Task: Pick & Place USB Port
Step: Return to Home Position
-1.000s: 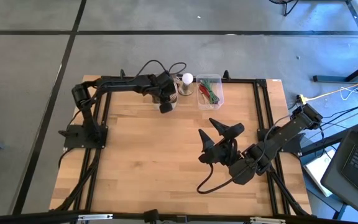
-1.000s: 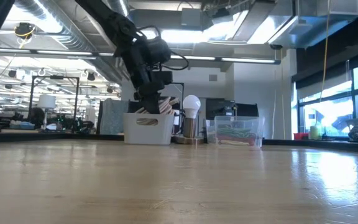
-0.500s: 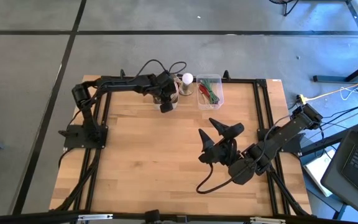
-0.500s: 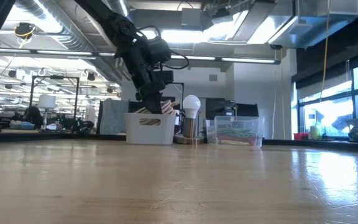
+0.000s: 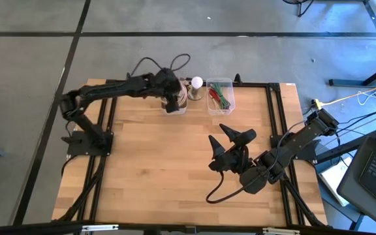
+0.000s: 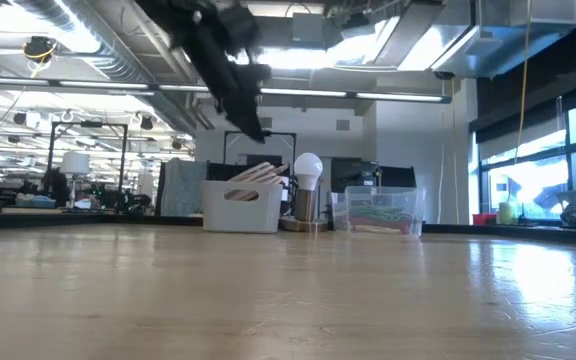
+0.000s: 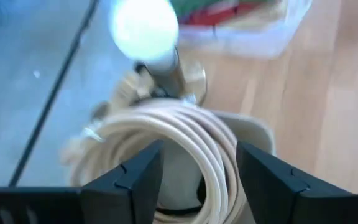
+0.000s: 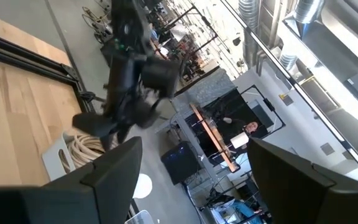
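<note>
Above the far bin, left gripper hovers, fingers apart, empty. Right gripper waits near right, fingers spread.

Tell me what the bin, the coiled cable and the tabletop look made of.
The bin: seemingly opaque matte plastic, light gray, with a moulded handle slot. The coiled cable inside it, under the open left gripper: smooth cream sheath, probably rubber or PVC. The tabletop: light wood, visible plank seams and grain, slight sheen in the low view.
</note>
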{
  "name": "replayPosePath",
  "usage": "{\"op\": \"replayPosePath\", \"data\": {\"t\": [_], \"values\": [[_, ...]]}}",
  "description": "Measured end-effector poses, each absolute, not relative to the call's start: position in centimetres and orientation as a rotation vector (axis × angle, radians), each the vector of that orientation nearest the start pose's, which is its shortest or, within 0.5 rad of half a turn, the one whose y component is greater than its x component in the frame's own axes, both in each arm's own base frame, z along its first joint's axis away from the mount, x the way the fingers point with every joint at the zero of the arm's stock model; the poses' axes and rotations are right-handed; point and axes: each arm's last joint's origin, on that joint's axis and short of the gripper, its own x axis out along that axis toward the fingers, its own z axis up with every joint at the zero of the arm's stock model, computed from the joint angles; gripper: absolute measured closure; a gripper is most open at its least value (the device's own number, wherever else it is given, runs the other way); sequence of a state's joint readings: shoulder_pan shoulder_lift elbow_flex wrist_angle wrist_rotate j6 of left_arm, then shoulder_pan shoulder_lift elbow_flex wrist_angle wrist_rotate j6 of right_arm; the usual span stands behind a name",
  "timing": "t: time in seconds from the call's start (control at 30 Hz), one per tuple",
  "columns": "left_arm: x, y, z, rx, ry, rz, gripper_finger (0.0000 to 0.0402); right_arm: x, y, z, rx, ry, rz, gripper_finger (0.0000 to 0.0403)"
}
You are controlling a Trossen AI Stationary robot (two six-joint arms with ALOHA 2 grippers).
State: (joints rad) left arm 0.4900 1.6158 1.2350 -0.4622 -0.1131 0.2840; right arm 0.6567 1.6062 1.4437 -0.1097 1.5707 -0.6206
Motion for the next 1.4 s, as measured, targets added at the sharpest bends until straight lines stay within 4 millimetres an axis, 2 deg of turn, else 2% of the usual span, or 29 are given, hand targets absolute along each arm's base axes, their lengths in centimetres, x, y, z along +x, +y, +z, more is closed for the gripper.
{"op": "replayPosePath", "data": {"t": [0.13, 0.23, 0.33, 0.47, 0.57, 0.67, 0.8, 0.9, 1.03, 1.1, 1.17, 1.27, 1.4], "values": [[28.8, 15.3, 29.4, 0.101, 0.803, 0.438, 0.0204, 29.2, 18.8, 36.9, -0.828, 0.407, -0.851, 0.0108], [27.5, 13.3, 32.3, 0.078, 0.681, 0.36, 0.0208, 29.2, 18.8, 36.9, -0.829, 0.407, -0.85, 0.0108], [26.3, 10.5, 34.9, 0.057, 0.564, 0.219, 0.0213, 29.1, 18.9, 36.8, -0.833, 0.408, -0.848, 0.0108], [24.7, 5.4, 37.3, 0.036, 0.463, 0.003, 0.022, 28.7, 19.3, 36.6, -0.822, 0.394, -0.834, 0.0108], [24.0, 0.9, 37.4, 0.059, 0.411, -0.161, 0.0227, 28.2, 19.9, 36.0, -0.767, 0.357, -0.798, 0.0108], [23.2, -3.3, 36.7, 0.091, 0.38, -0.267, 0.0233, 27.8, 20.5, 35.1, -0.656, 0.33, -0.628, 0.0108], [22.5, -7.6, 34.4, 0.163, 0.365, -0.26, 0.024, 28.5, 20.5, 33.6, -0.354, 0.404, -0.308, 0.0108], [22.5, -9.5, 31.9, 0.217, 0.341, -0.234, 0.0244, 30.1, 19.2, 31.6, -0.286, 0.545, -0.221, 0.0108], [22.8, -9.3, 29.4, 0.314, 0.275, -0.16, 0.0254, 32.5, 16.2, 29.8, -0.341, 0.675, -0.213, 0.0109], [22.6, -8.0, 28.7, 0.339, 0.282, -0.121, 0.0261, 33.5, 14.1, 29.6, -0.365, 0.721, -0.214, 0.0112], [21.9, -6.5, 29.0, 0.329, 0.28, -0.094, 0.0268, 33.8, 11.8, 29.6, -0.36, 0.792, -0.208, 0.0121], [19.4, -4.5, 29.9, 0.252, 0.311, -0.108, 0.028, 32.1, 9.2, 30.3, -0.294, 0.923, -0.21, 0.0147], [14.7, -3.1, 31.4, 0.151, 0.294, -0.126, 0.0297, 27.2, 8.7, 31.4, -0.178, 0.972, -0.215, 0.0192]]}}
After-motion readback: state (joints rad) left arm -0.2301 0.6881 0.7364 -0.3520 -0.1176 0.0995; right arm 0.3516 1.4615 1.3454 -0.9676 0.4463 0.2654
